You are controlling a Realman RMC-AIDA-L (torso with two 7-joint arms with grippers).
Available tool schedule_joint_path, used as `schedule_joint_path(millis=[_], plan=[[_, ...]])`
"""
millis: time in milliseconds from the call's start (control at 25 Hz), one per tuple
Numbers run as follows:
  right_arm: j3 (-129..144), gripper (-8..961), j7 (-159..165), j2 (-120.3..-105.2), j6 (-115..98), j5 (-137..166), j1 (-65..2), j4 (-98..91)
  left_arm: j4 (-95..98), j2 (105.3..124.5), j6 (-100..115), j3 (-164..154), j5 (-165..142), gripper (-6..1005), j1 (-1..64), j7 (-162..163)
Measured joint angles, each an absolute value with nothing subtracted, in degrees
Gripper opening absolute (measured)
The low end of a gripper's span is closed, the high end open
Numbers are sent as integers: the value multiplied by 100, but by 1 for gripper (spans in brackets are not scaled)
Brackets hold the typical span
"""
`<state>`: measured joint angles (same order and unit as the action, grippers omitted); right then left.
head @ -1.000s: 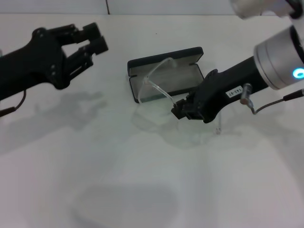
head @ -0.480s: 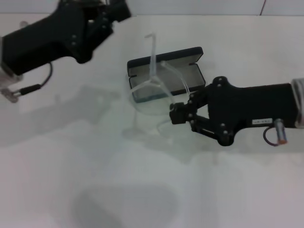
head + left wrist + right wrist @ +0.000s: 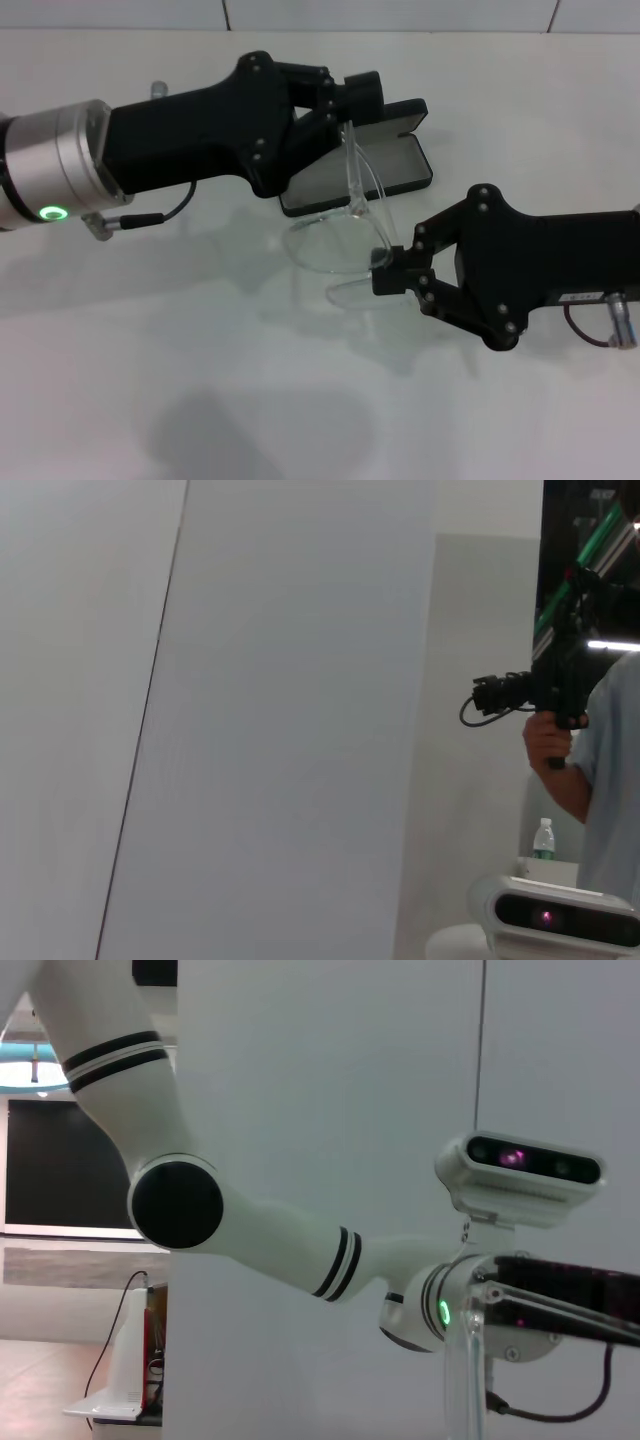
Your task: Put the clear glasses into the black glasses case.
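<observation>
While claws [image 3: 388, 278] hold clear glasses [image 3: 345, 228], black glasses case [image 3: 400, 165] gapes.

Clear glasses [image 3: 345, 235] before open black case [image 3: 395, 170]

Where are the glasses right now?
Head view, mid-table: the glasses sit just in front of the open case, pinched by the right gripper, one arm upright at the left gripper.

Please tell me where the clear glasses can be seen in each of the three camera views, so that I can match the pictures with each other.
Head view: the clear glasses are at centre, before the black glasses case, between the left pincer and the right pincer.
Left wrist view: not in it.
Right wrist view: only a clear, upright piece at the lower edge and a clear bar from its top to the right edge, probably part of the glasses.
Shared landmark: the left arm's green light.
</observation>
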<state>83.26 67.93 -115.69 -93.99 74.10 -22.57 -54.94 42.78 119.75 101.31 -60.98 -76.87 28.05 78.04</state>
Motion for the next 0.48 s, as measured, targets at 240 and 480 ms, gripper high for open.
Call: schedule_joint_path(millis=[240, 480], plan=[[8325, 61, 6731, -11578, -9473, 7386, -2231, -5485, 4200, 11970, 10127, -6116, -7722, 37, 2791, 7951], [8307, 61, 6649, -11587, -9489, 7343, -2227, -5508, 4002, 11948, 10129, -6152, -7786, 37, 2807, 8178]])
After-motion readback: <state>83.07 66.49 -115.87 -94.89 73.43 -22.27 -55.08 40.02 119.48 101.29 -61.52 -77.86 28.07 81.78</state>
